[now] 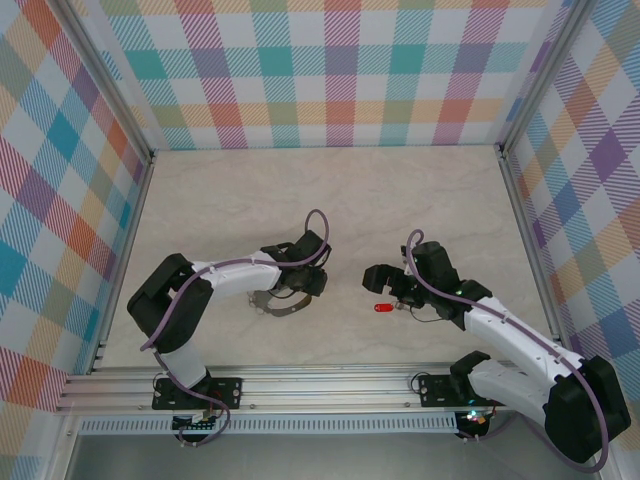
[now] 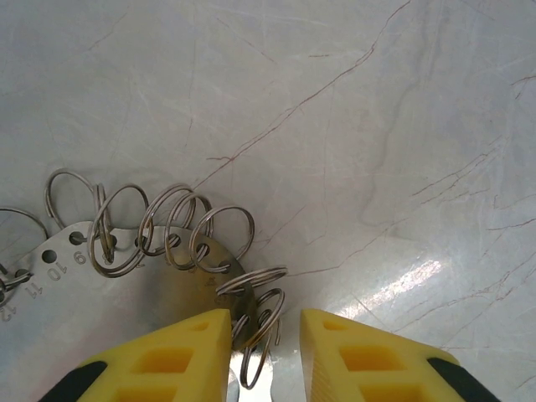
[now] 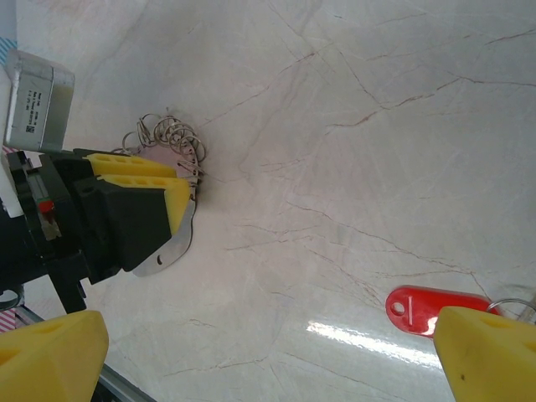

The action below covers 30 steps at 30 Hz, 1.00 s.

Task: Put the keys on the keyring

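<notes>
While the left gripper (image 2: 265,314) is closing its narrow jaws at the keyring (image 2: 180,280), the right gripper (image 3: 272,327) is gaping wide with the keys (image 3: 431,306) just beside one finger, probably needing recentering

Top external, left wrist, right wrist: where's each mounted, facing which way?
Top external: above and behind, looking down at table; left arm, right arm show.
Left wrist: on left arm, looking down past left fingers at keyring.
Right wrist: on right arm, facing left fingers; right fingers, red tag show.
Both wrist views share the keyring.

Pale marbled tabletop (image 1: 400,200), plaid walls (image 1: 330,70), aluminium rail (image 1: 330,385).
</notes>
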Available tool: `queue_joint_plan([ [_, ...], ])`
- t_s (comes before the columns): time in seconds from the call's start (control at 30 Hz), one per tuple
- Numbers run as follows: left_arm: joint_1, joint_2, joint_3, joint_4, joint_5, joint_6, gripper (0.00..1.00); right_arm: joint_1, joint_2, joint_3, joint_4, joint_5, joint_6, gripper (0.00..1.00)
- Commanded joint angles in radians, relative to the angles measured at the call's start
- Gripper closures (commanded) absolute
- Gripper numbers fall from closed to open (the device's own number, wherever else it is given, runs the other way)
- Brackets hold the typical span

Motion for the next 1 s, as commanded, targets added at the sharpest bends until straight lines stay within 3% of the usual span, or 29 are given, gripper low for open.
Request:
queue_joint_plan([
  [0.0, -0.015, -0.023, -0.022, -0.033, -0.016, -0.005, 0.73, -0.001, 0.006, -0.003, 0.027, -0.013, -0.005, 0.0],
  [0.77, -0.015, -0.014, -0.036, -0.018, -0.028, -0.006, 0.79, -0.001, 0.013, -0.006, 0.033, -0.014, -0.01, 0.0],
  [0.97, -0.015, 0.004, -0.024, -0.013, -0.032, 0.004, 0.96, -0.001, 0.018, -0.012, 0.036, -0.014, -0.01, 0.0],
])
